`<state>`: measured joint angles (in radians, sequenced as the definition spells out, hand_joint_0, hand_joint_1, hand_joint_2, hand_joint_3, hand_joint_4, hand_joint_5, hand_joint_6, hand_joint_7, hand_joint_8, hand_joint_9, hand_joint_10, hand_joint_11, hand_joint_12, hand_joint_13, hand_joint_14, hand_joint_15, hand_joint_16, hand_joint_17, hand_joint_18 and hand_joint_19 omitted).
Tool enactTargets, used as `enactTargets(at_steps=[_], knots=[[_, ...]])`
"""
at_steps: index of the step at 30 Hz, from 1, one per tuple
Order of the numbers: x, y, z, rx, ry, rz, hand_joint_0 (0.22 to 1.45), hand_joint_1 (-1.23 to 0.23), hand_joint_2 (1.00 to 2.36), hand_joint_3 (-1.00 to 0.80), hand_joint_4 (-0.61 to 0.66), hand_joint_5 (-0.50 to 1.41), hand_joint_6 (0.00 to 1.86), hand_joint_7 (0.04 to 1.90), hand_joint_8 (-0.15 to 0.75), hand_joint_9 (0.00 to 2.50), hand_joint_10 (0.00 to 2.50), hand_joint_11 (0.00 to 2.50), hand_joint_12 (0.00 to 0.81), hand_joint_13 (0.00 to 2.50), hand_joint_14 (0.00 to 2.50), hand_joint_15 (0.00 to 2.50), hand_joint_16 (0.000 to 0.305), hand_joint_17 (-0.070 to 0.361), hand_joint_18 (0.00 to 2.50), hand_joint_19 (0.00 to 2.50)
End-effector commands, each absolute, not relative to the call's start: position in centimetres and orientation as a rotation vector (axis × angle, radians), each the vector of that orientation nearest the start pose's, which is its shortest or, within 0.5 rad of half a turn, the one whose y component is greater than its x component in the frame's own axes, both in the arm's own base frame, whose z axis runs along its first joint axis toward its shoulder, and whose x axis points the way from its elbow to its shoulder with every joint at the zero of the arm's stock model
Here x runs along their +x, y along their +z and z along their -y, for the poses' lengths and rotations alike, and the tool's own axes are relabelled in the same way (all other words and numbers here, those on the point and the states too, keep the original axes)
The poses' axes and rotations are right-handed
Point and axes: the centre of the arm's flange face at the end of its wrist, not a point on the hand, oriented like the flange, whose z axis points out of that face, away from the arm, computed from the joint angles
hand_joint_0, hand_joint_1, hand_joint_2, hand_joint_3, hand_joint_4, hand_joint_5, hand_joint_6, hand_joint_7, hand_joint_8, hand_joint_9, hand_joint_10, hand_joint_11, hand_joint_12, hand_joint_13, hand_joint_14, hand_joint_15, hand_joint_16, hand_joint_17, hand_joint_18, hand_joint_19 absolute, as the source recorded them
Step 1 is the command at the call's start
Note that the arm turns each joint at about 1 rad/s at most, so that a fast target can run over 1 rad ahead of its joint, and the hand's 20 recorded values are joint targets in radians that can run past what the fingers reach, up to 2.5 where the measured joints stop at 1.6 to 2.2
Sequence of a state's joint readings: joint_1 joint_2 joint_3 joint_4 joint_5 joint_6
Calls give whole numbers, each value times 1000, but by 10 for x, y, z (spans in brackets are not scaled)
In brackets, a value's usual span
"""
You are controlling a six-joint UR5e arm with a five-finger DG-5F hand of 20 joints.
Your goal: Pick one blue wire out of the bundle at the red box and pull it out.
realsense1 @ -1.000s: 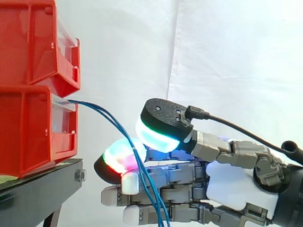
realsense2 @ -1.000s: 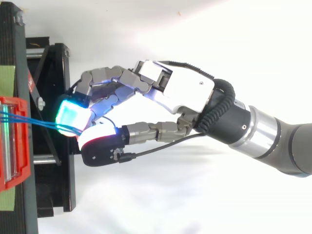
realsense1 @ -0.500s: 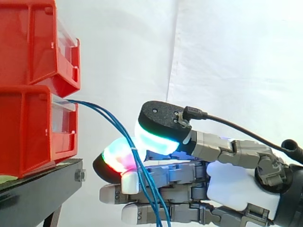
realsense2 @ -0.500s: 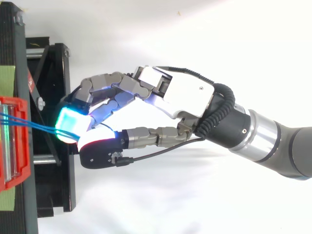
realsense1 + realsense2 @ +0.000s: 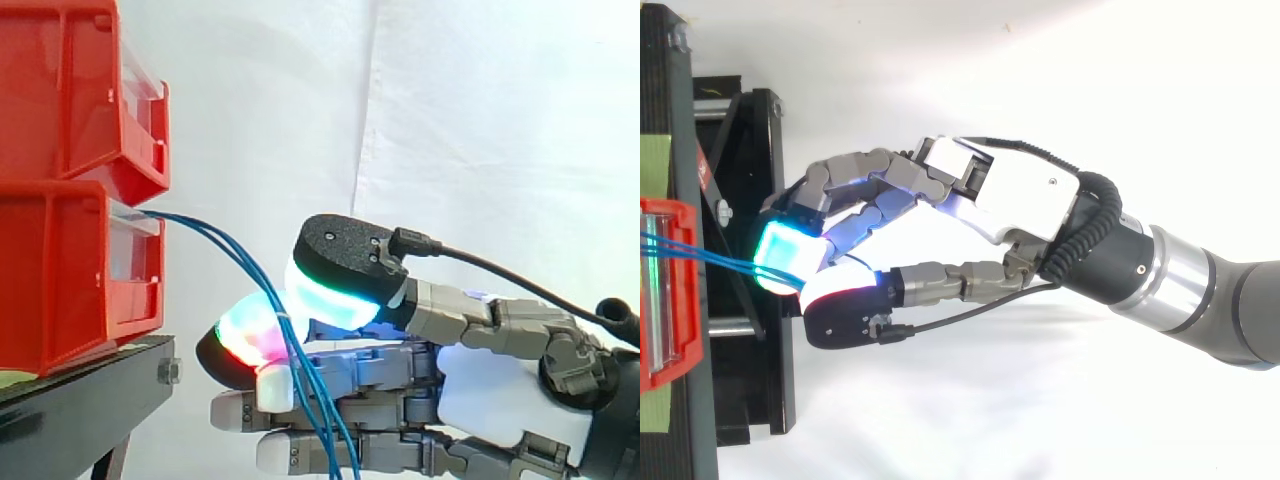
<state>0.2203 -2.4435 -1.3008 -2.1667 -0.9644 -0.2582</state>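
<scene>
A few thin blue wires (image 5: 225,243) leave the front of the lower red bin (image 5: 60,270) and curve down to the right across my hand (image 5: 490,390). The hand lies level just right of the bin, fingers pointing at it. The thumb's green-cyan pad (image 5: 330,290) sits on top and a red-green finger pad (image 5: 245,335) below. The two pads meet where the wires pass between them. From above, the wires (image 5: 700,256) run from the bin (image 5: 670,300) to the cyan pad of the hand (image 5: 1020,190). Below the hand the wires hang out of view.
A second red bin (image 5: 70,90) is stacked on the lower one. Both rest on a black stand (image 5: 90,400) at the left, with a white curtain behind. The arm reaches in from the right.
The hand has barely shifted and its pads have stayed about the same around the wires. In the last half second almost nothing moved.
</scene>
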Motion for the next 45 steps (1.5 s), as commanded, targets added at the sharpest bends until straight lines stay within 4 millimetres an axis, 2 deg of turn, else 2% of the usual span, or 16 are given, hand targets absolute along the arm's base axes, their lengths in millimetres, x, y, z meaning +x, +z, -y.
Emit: enactTargets(at_steps=[1, 5, 13, 45], knots=[[784, 150, 18, 1095, 947, -748, 565, -766, 1010, -339, 199, -157, 805, 959, 263, 826, 17, 578, 369, 399, 11, 286, 49, 111, 378, 479], [786, 122, 14, 1101, 958, -754, 554, -762, 1009, -355, 204, -152, 788, 974, 264, 822, 17, 572, 370, 399, 11, 293, 50, 112, 380, 487], [789, 129, 16, 1108, 1027, -684, 558, -756, 1010, -341, 202, -151, 783, 987, 265, 828, 18, 566, 369, 413, 11, 297, 50, 112, 384, 487], [787, 125, 30, 1127, 1026, -672, 558, -723, 1011, -323, 192, -145, 790, 1001, 269, 855, 19, 569, 371, 445, 11, 304, 49, 111, 403, 503]])
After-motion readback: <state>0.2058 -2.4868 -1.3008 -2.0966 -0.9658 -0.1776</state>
